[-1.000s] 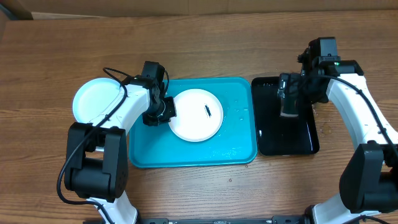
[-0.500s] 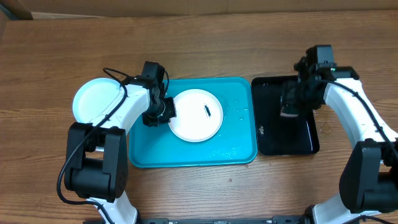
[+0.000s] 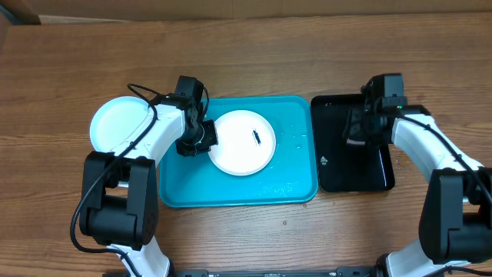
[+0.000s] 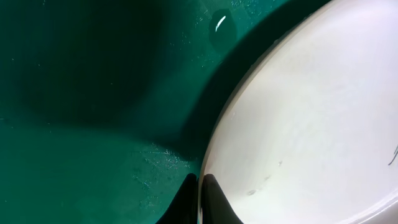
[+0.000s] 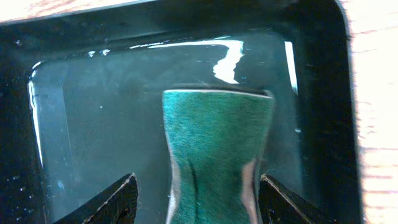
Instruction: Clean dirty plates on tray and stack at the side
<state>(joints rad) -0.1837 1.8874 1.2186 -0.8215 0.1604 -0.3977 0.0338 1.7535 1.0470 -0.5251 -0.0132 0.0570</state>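
Note:
A white plate [image 3: 240, 145] with a small dark smear [image 3: 258, 137] lies on the turquoise tray [image 3: 231, 192]. My left gripper [image 3: 197, 139] is shut on the plate's left rim; the left wrist view shows the two fingertips [image 4: 200, 180] pinched on the rim of the plate [image 4: 311, 124] over the tray floor [image 4: 93, 93]. A pale blue-white plate [image 3: 117, 123] sits on the table left of the tray. No yellow-green plate shows. My right gripper [image 3: 357, 132] is open astride a green sponge [image 5: 214, 137], its jaws [image 5: 198, 182] wide apart.
The sponge lies in shallow water in a glossy black tray [image 3: 338, 173] just right of the turquoise tray; its rim shows in the right wrist view [image 5: 186, 18]. Water drops dot the turquoise tray near its right side [image 3: 296, 138]. Bare wooden table [image 3: 254, 54] lies behind both trays.
My right wrist has come down over the black tray, its gripper staying at the sponge. The left arm and the white plate have not moved.

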